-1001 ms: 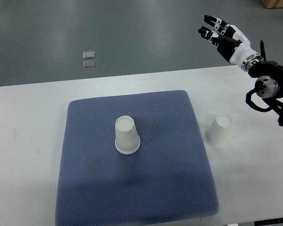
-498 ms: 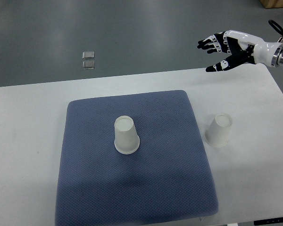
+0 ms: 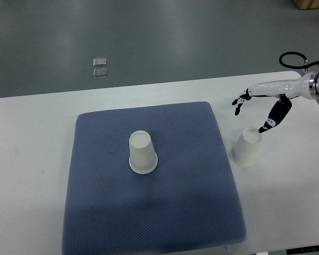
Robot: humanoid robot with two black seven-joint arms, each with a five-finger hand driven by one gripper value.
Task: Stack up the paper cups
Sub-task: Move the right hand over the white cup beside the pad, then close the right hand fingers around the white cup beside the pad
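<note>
White table (image 3: 32, 159) fills the lower two-thirds of the frame; blue-grey mat (image 3: 149, 212) at centre. One inverted paper cup (image 3: 142, 153) stands mid-mat, a second paper cup (image 3: 246, 147) sits inverted on bare table just right of the mat — well apart, nothing stacked yet. Right hand (image 3: 260, 106), centre-right, hovers above that second cup, fingers spread, empty. Grasp, carry, stacking all remain.

The right arm (image 3: 315, 84) is cut off at the picture's right edge; the two small floor objects (image 3: 100, 67) are too small to identify.
</note>
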